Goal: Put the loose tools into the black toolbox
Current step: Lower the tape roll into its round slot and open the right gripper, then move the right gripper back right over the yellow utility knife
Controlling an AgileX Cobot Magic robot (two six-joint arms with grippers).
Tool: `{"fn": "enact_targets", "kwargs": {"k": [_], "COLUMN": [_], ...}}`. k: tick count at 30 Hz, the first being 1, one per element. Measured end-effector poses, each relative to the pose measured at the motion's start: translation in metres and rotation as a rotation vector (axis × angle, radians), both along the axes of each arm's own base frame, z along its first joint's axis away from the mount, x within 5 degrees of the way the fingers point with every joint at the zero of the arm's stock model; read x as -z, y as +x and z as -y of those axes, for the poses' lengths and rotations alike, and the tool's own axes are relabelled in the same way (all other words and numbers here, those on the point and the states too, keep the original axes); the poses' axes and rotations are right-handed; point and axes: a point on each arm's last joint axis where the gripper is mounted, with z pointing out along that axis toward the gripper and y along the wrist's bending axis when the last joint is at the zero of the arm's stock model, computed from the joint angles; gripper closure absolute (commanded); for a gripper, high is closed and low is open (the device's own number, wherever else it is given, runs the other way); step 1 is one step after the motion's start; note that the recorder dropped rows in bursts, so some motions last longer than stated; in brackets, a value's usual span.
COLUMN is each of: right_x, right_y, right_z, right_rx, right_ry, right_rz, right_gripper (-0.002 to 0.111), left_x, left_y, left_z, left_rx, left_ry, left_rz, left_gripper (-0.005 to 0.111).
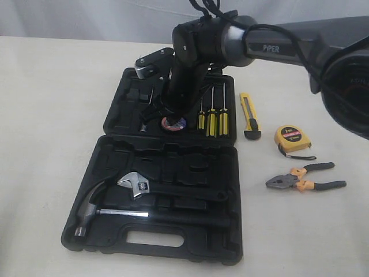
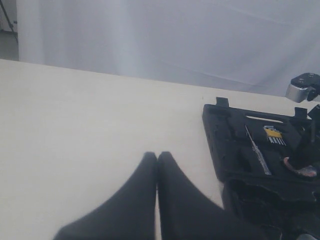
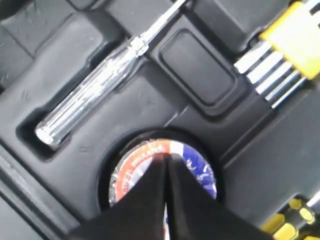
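Your tape roll [image 3: 197, 162] sits in its round pocket in the toolbox [image 1: 115, 118], the right end effector [image 3: 166, 161] closed with its tips on it. Your left end effector [image 2: 157, 156] is closed too, over the tabletop [image 2: 75, 125]. Knife [image 1: 249, 118], tape measure [image 1: 291, 138] and pliers [image 1: 302, 179] lie outside, yet to go in
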Motion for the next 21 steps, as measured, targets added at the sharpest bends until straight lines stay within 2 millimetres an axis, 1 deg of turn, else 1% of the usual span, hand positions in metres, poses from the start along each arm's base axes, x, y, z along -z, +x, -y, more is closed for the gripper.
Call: {"fn": "enact_targets", "kwargs": {"k": [4,9,11,16,17,20,21], "right_x": [0.0,-0.013,-0.029,-0.08,-0.088,-0.111,-0.125], "right_y": [0.0,-0.003,-0.006,-0.017,-0.019,-0.027,-0.033], "right_z": [-0.001,0.0,0.002,0.007,0.008,0.017,0.024], "right_rx": [0.003,0.006,0.007,0.004,0.003,0.008,0.009], "right_ry": [0.006,0.016,0.025,0.056,0.06,0.061,0.039], "right_rz": [-0.002,-0.003,0.0,0.055,0.062,0.066,0.062], "right_gripper": [0.109,0.109,0.109,0.109,0.109,0.109,0.109], "left_x": [0.0,0.0,0.0,0.0,0.0,0.0,0.0], "left_y": [0.0,0.0,0.0,0.0,0.0,0.0,0.0], "left_z": [0.0,0.0,0.0,0.0,0.0,0.0,0.0], "left_rx": [0.0,0.0,0.0,0.0,0.0,0.0,0.0], "left_ry": [0.0,0.0,0.0,0.0,0.0,0.0,0.0], "left_rz": [0.0,0.0,0.0,0.0,0.0,0.0,0.0], "left_gripper": [0.107,0.107,0.107,0.107,0.107,0.107,0.107]}}
